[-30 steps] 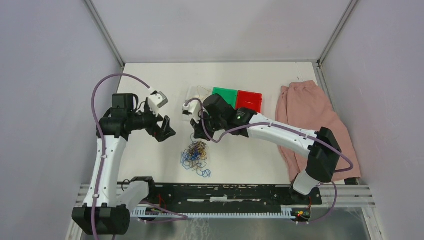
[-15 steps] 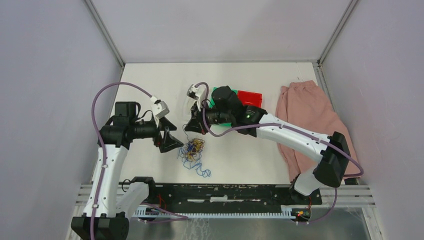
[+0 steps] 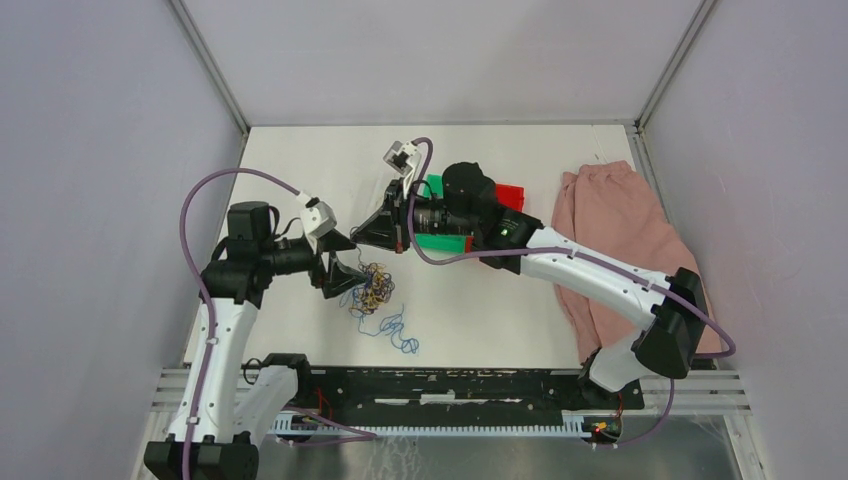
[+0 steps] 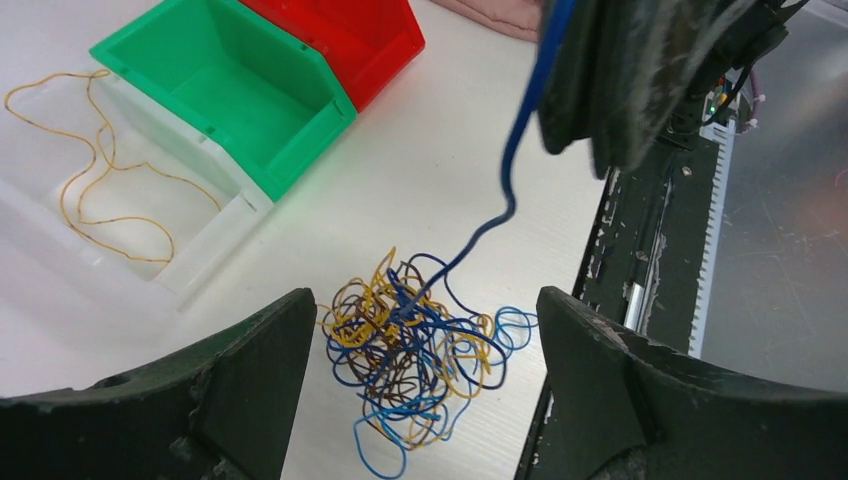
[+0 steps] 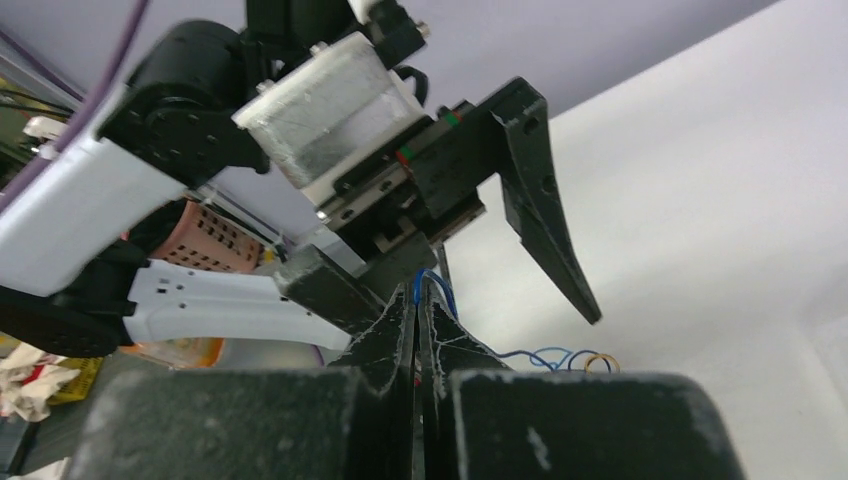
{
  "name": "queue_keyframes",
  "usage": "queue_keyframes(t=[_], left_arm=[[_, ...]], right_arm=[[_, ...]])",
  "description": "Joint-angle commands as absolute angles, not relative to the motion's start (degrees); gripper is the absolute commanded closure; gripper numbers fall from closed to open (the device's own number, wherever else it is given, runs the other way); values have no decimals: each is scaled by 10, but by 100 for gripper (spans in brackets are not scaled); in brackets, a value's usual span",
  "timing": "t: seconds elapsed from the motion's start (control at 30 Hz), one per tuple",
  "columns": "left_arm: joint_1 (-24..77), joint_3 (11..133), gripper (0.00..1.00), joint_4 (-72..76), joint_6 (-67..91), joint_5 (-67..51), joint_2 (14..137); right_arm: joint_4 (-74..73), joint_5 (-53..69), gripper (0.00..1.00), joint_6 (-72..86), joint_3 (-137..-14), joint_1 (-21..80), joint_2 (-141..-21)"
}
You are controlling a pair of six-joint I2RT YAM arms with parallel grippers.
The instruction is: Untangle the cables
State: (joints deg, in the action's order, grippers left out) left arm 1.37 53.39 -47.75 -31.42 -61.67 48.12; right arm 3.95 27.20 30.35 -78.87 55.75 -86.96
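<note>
**Right gripper pinching a single blue strand above the tangle**

The cables (image 3: 375,290) are lying as one knot of blue, dark brown and yellow-tan strands on the white surface (image 3: 300,160), between its middle and its near edge and somewhat toward the left edge. A looser blue loop (image 3: 392,326) is trailing from the knot toward the near edge. The right gripper (image 3: 362,236) is hanging above the knot with its jaws pressed together on one blue strand (image 4: 508,175), which is running down into the knot. The upper end of the strand is disappearing between the fingers. The left gripper (image 3: 355,260) is standing just left of the knot with its jaws spread apart and gripping nothing; in the left wrist view the knot is showing between its two fingers. How the strands are crossing inside the knot cannot be made out.

A green bin (image 4: 240,95) and a red bin (image 4: 345,30) are sitting side by side toward the far edge, and the right arm (image 3: 580,270) is covering most of both in the top view. A clear tray (image 4: 215,245), hard to make out against the white, is adjoining the green bin and holding one yellow-tan strand (image 4: 90,180). A pink cloth (image 3: 610,220) is lying along the right edge, partly hidden under the right arm.
</note>
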Motion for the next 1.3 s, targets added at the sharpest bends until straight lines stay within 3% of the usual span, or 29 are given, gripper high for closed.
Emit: queue_keyframes(t=[0.0, 0.1, 0.23, 0.4, 0.5, 0.53, 0.57, 0.6, 0.63, 0.7, 0.9, 1.27], left_arm=[[15, 521, 12, -382, -250, -631, 470], [15, 516, 17, -361, -233, -631, 469], [17, 517, 37, -338, -219, -622, 470], [17, 524, 78, -313, -202, -614, 470], [17, 536, 95, -313, -189, -620, 469], [17, 540, 97, -313, -186, -621, 468], [17, 548, 97, -313, -182, -622, 466], [17, 556, 97, -315, -179, -621, 463], [17, 563, 97, -317, -176, -621, 462], [17, 577, 97, -318, -165, -621, 456], [17, 610, 97, -318, -133, -628, 450], [16, 653, 97, -318, -117, -634, 462]], right_arm=[[128, 303, 100, 352, -801, 555, -856], [143, 314, 100, 367, -802, 555, -859], [149, 319, 100, 369, -795, 554, -850], [148, 311, 99, 367, -772, 548, -830], [147, 288, 90, 369, -742, 539, -813], [144, 281, 78, 369, -732, 535, -807], [139, 269, 57, 367, -722, 532, -801], [133, 259, 44, 360, -709, 528, -792], [131, 249, 35, 349, -693, 524, -782], [132, 233, 27, 324, -655, 518, -760], [183, 262, 25, 282, -603, 518, -754], [354, 361, 37, 408, -663, 531, -875]])
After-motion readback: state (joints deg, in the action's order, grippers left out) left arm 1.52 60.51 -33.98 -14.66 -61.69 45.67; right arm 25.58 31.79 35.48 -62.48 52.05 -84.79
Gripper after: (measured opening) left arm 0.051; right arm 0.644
